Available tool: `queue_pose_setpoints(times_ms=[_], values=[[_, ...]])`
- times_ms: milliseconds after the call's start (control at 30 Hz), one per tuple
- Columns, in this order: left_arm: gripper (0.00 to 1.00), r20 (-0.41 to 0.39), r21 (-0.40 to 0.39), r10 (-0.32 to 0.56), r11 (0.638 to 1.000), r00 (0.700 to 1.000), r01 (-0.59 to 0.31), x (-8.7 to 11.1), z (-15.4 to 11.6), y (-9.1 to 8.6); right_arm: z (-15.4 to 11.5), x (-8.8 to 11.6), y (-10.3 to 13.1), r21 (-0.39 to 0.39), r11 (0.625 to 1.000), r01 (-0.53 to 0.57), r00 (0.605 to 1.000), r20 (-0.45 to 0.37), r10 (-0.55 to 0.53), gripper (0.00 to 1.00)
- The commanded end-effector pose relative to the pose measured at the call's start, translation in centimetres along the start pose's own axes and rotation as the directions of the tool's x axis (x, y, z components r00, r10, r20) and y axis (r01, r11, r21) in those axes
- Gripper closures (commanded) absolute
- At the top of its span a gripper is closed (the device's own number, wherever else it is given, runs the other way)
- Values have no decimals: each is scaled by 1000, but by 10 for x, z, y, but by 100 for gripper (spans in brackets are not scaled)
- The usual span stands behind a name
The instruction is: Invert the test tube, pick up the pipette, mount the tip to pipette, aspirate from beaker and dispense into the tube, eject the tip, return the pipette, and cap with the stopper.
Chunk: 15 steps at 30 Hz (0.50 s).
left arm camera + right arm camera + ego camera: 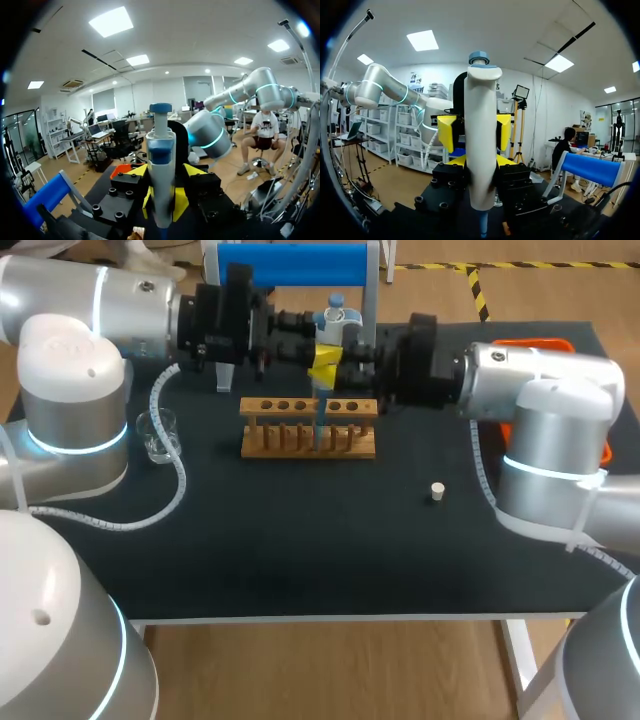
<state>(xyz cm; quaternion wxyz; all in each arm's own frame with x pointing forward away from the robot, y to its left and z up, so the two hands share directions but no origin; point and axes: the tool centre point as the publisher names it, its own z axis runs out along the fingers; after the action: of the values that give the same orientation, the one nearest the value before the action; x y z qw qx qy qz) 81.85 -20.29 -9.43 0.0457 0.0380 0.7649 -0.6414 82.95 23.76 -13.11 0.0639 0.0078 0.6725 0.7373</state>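
The pipette stands upright over the wooden rack, its thin lower end reaching down to the rack's middle holes. Both arms meet at it. My right gripper is shut on the pipette body, a yellow tip pressed to each side. My left gripper faces it from the other side, slightly higher, its fingers opening beside the pipette. A glass beaker sits at the left of the table. The small white stopper lies to the right of the rack.
A blue pipette stand rises at the back behind the grippers. An orange container shows behind my right arm. White cables trail over the dark table beside each arm.
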Motion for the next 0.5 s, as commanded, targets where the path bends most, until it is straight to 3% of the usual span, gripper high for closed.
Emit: queue_pose_setpoints(times_ms=[33,233,500], values=[[0,3,4,2,1000,1000,-3,1,-1,1,-18,-9,2,29,1000,12,1000,-27,-12,100],[0,3,4,2,1000,1000,-3,1,-1,1,-51,-27,0,53,999,-3,998,-56,6,100],[0,3,4,2,1000,1000,-3,1,-1,1,-97,-49,2,52,998,-23,987,-157,31,100]])
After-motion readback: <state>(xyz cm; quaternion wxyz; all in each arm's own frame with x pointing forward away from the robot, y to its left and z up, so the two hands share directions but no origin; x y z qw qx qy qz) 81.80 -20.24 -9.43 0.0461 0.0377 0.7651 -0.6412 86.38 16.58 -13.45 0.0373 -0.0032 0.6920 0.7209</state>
